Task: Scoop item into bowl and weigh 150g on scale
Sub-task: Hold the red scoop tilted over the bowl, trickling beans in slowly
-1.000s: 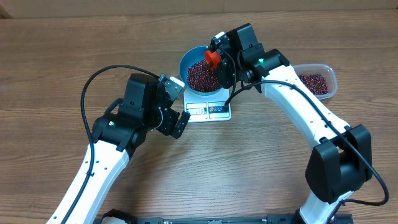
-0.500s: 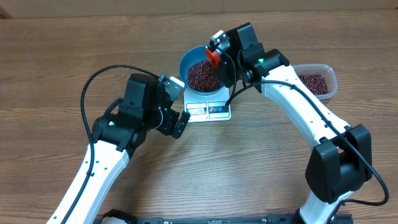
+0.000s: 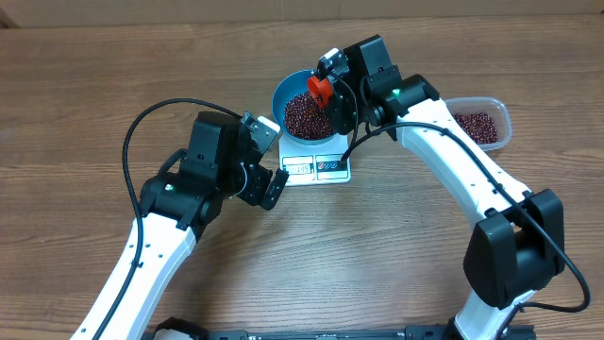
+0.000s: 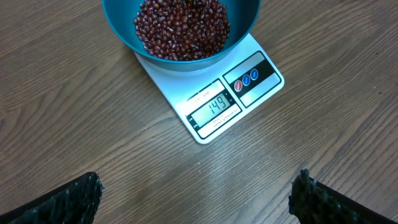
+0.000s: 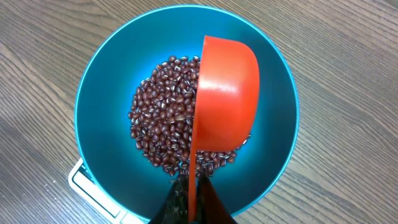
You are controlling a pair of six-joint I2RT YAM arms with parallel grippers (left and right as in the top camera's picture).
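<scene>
Brown wood covers the whole surface, with long grain lines running across it. A small white scale sits flat near the middle. Its display shows 149, and three small round buttons sit beside it.

A blue bowl stands on the scale, on the end away from the display. Lots of tiny dark red beans lie in a heap at the bottom of the bowl.

The right tool is clenched on the thin handle of a red scoop. The scoop hangs over the bowl, right above the beans. It is tipped on its side, so its round back shows to the wrist camera. I cannot tell if it touches the beans or if any are inside it.

The left tool is spread wide and grasps nothing. It hangs over the wood just beside the scale, on the display side, and its camera looks down at the numbers.

A clear plastic tub sits on the surface past the right arm, apart from the scale. More beans lie inside it.
</scene>
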